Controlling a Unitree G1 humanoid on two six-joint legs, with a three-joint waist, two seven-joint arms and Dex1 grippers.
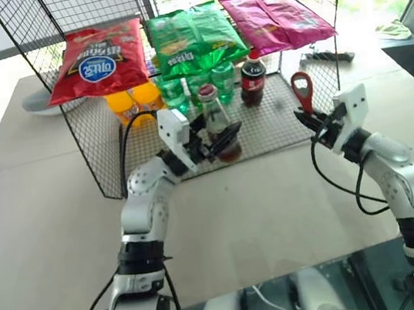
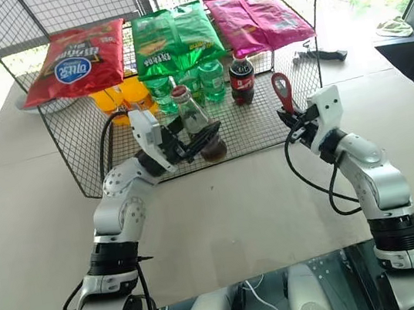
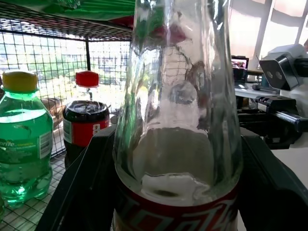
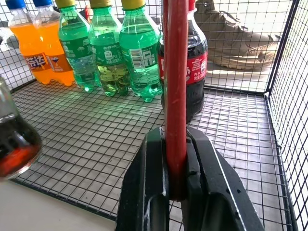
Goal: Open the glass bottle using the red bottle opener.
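The glass bottle (image 1: 216,119) has a red cap, a clear neck and dark liquid low down, and it leans slightly at the front edge of the wire rack's shelf. My left gripper (image 1: 222,137) is shut on its body just above the red label. In the left wrist view the black fingers (image 3: 79,187) press on both sides of the glass. To the right, at the rack's open front, my right gripper (image 1: 313,119) is shut on the handle of the red bottle opener (image 1: 303,91). The opener stands upright with its ring head on top. The opener and the bottle cap are well apart.
The wire rack (image 1: 280,124) stands on a beige table. Its shelf holds orange soda bottles (image 1: 134,103), green bottles (image 1: 182,90) and a dark cola bottle (image 1: 252,78) behind the glass bottle. Red, green and magenta chip bags (image 1: 193,38) lie on the rack's top.
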